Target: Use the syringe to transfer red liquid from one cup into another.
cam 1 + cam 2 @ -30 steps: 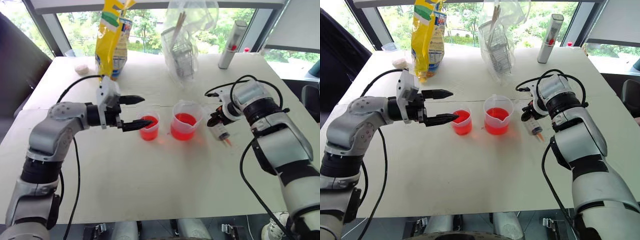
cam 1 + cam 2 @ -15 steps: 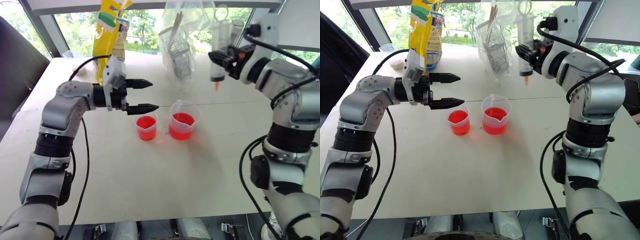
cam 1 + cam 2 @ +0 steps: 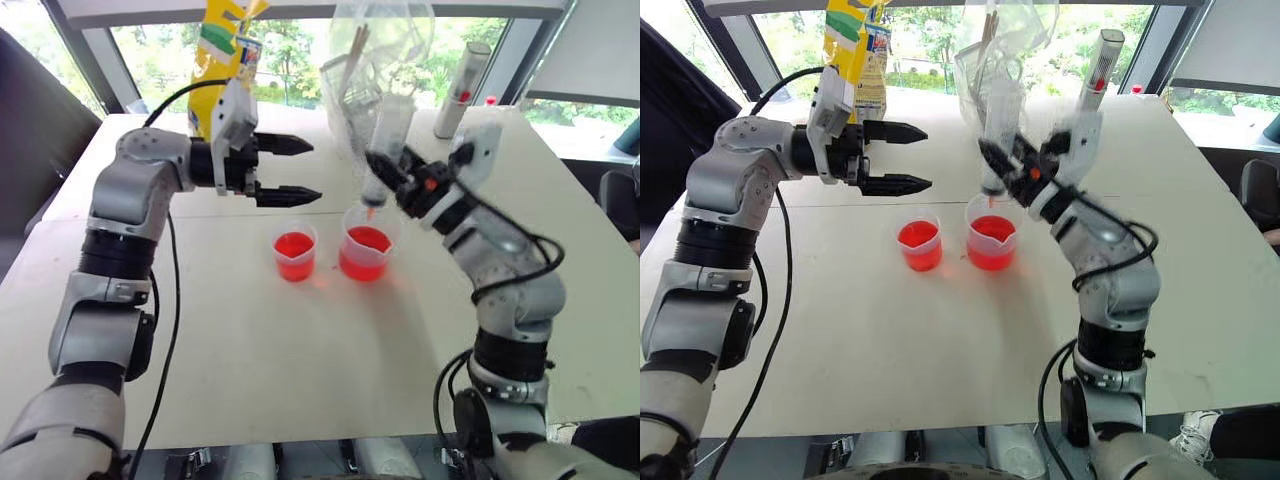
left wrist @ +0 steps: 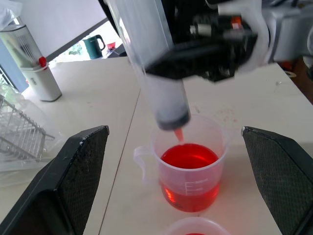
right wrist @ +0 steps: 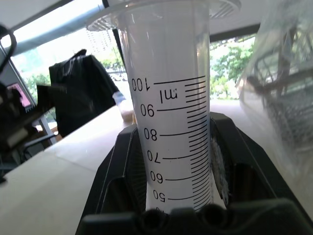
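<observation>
**A:** Where is the syringe relative to your pincers?

**B:** My right pincer [image 3: 400, 185] is clamped on the syringe [image 3: 385, 150] at the lower barrel, holding it near upright with the top leaning slightly toward 1 o'clock. The orange tip hangs just above the beaker [image 3: 367, 250], which holds red liquid [image 3: 365, 240]. My left pincer [image 3: 290, 170] hovers spread wide, holding nothing, at about 12 o'clock from the smaller cup [image 3: 295, 252]. That cup also holds red liquid and stands on the tabletop [image 3: 300, 370] just beside the beaker, at its 9 o'clock.

**A:** What does 1 view give that another doesn't?

**B:** My left wrist view shows the tip above the liquid surface, not touching it. My right wrist view shows the graduations, 50 to 100 ml, and a clear barrel there.
</observation>
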